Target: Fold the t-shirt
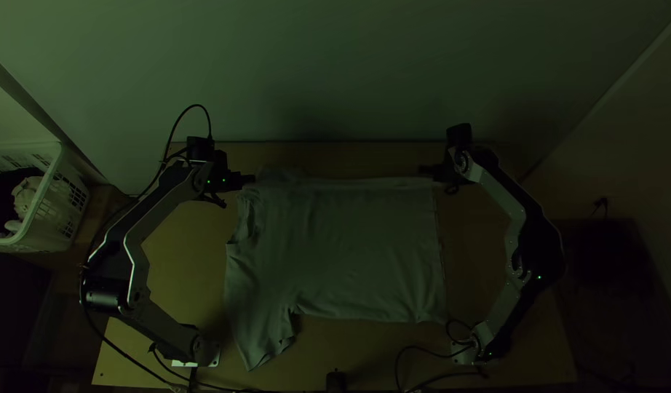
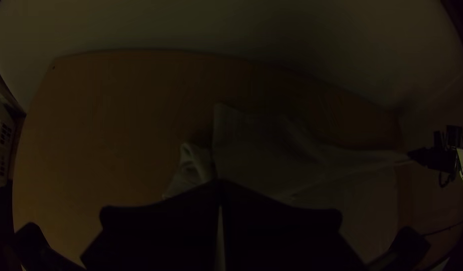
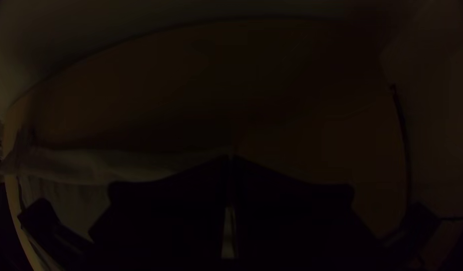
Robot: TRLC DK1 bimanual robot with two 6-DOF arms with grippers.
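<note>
The grey t-shirt point(image 1: 350, 251) lies on the table, collar side left, hem right, one sleeve pointing to the near left. Its far edge runs nearly straight between the two grippers. My left gripper point(image 1: 249, 179) is at the shirt's far left corner, and my right gripper point(image 1: 426, 170) at the far right corner. In the left wrist view, the left gripper point(image 2: 220, 184) is shut on the shirt point(image 2: 261, 150), with loose cloth beyond its tips. In the right wrist view, the right gripper point(image 3: 230, 159) is shut on the shirt point(image 3: 91, 168), whose raised edge stretches away as a band.
A white basket point(image 1: 72, 200) with cloth inside stands beyond the table's left side. Bare wood of the table point(image 1: 179, 255) shows left of the shirt. A pale wall point(image 1: 350, 73) rises behind the far edge. Black cables point(image 1: 423, 349) lie near the right arm's base.
</note>
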